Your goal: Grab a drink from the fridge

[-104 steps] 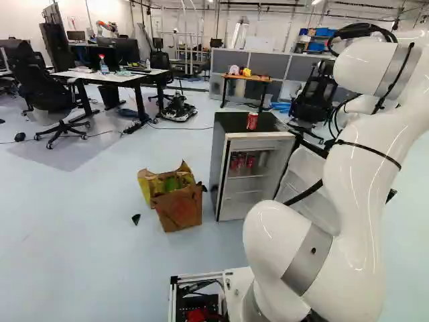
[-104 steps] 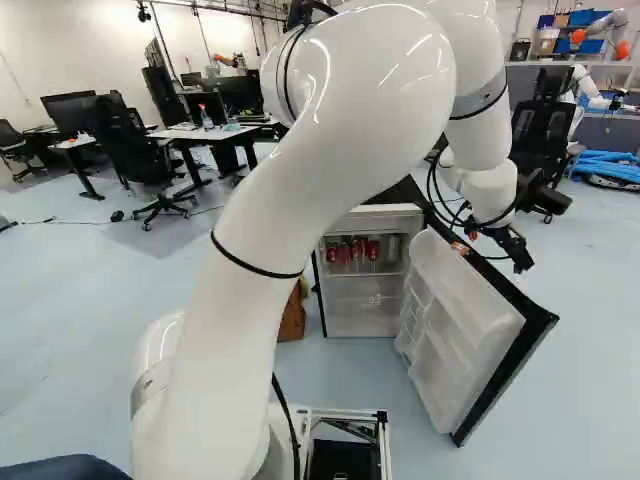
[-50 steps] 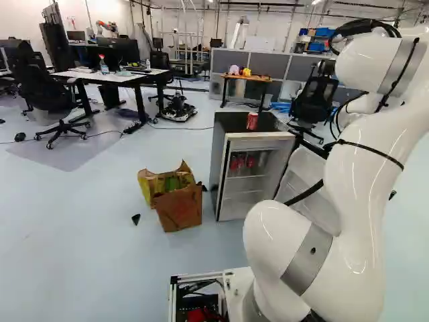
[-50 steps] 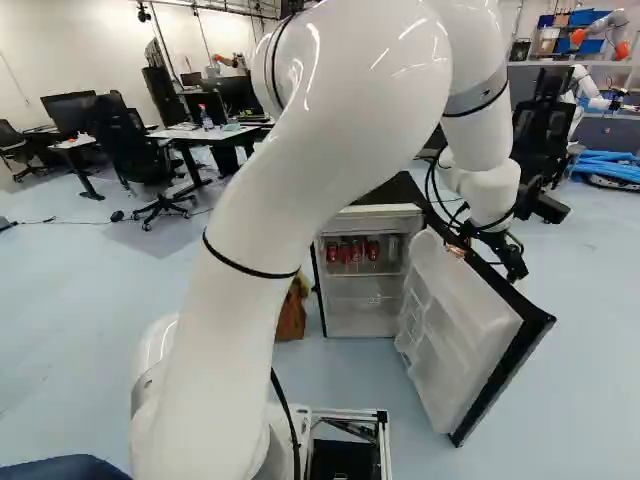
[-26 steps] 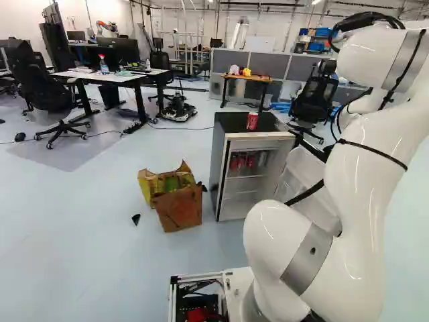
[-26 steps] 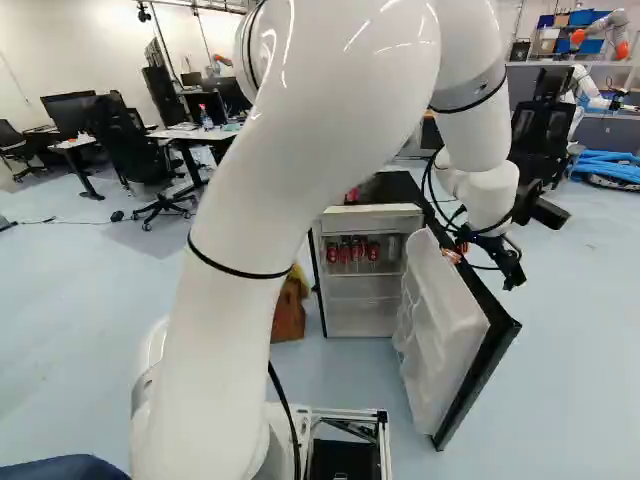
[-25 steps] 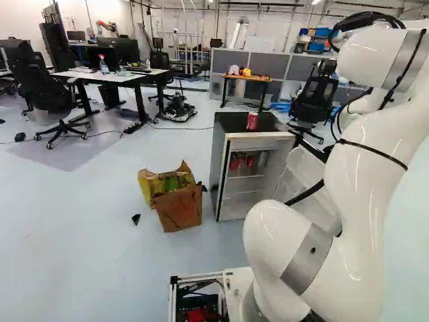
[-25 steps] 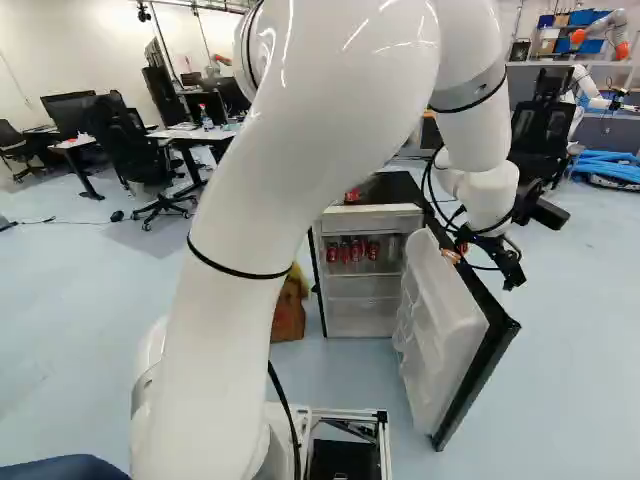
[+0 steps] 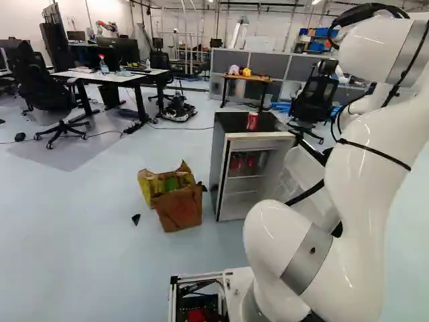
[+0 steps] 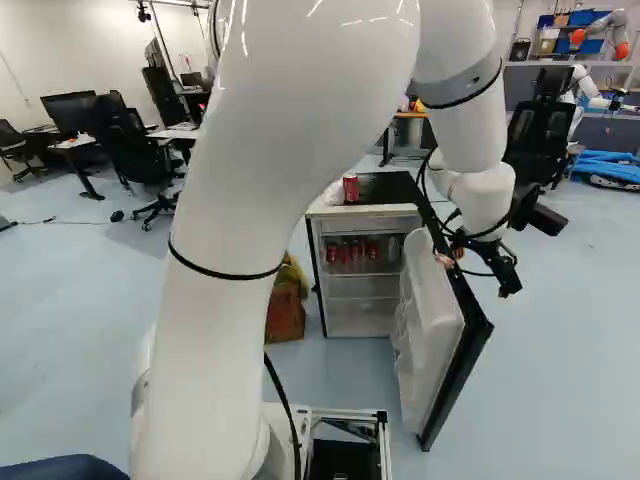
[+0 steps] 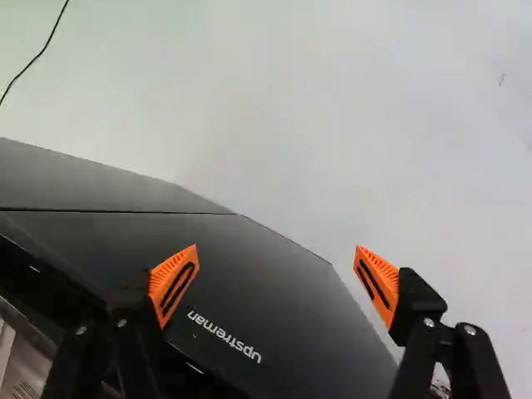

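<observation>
At the upper right of the right base view, my gripper (image 10: pixel 505 275) is beside the top of the fridge door (image 10: pixel 428 340), on its outer side. In the wrist view the gripper (image 11: pixel 277 247) stands open with nothing between its fingers; the door's dark outer face (image 11: pixel 266 291) lies beneath one finger and extends between them. I cannot tell whether they touch. The small fridge (image 9: pixel 218 161) stands ajar, its door swung out towards the base. Red cans (image 10: pixel 358 251) sit on its upper shelf. Another red can (image 9: pixel 252 121) stands upright on top.
Left of the fridge, a brown paper bag (image 9: pixel 179 208) sits on the floor near a small black piece (image 9: pixel 136 219). Desks (image 9: pixel 114 78) and office chairs (image 9: pixel 50 100) stand farther back. Another robot (image 10: pixel 598 40) is at the far right of the right base view.
The door has swung inward, leftward in the right base view, and my gripper has moved left and slightly down alongside it. My upper arm has shifted too. The base has not moved.
</observation>
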Controlling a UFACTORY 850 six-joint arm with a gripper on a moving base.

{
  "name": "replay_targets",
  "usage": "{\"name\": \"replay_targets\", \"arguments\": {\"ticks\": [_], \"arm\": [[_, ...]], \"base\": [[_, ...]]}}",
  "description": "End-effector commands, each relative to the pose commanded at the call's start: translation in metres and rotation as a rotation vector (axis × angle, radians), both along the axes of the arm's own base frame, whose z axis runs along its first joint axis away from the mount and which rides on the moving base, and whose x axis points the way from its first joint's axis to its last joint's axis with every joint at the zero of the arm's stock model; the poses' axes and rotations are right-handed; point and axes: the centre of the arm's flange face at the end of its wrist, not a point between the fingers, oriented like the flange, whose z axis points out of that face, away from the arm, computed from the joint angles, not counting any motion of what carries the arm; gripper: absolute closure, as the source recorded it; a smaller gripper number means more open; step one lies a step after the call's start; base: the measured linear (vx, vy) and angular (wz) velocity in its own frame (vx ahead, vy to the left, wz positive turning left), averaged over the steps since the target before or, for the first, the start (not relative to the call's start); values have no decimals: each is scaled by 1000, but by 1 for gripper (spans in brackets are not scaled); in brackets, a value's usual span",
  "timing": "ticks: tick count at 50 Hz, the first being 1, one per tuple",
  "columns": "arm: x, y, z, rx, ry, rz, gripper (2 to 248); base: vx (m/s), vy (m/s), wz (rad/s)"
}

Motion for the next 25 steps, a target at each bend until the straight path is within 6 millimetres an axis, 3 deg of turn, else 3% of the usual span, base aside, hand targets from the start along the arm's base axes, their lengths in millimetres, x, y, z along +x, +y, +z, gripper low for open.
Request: {"name": "replay_targets", "arguments": {"ticks": [25], "arm": [[-22,25,1,17,19,3,3]], "base": [[0,0,0]]}}
